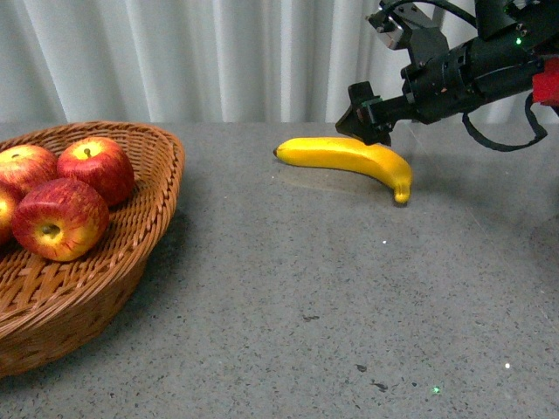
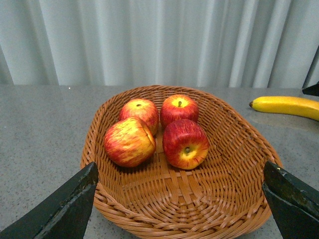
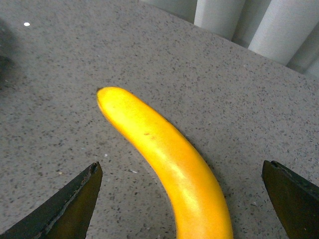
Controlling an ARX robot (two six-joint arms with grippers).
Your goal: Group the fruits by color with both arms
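Note:
Several red apples point(image 2: 185, 142) point(image 1: 59, 218) streaked with yellow lie in a wicker basket point(image 2: 234, 199) point(image 1: 162, 188) at the table's left. A yellow banana point(image 1: 349, 157) point(image 3: 164, 154) point(image 2: 286, 106) lies on the grey table right of centre. My right gripper point(image 1: 362, 118) point(image 3: 179, 167) hovers open just above the banana's far side, one finger on each side of it and nothing held. My left gripper point(image 2: 179, 172) is open and empty over the basket's near rim, facing the apples. The left arm is out of the front view.
White curtains hang behind the grey speckled table point(image 1: 288, 297). The basket takes up the front-left corner. The right arm point(image 1: 472, 70) reaches in from the upper right.

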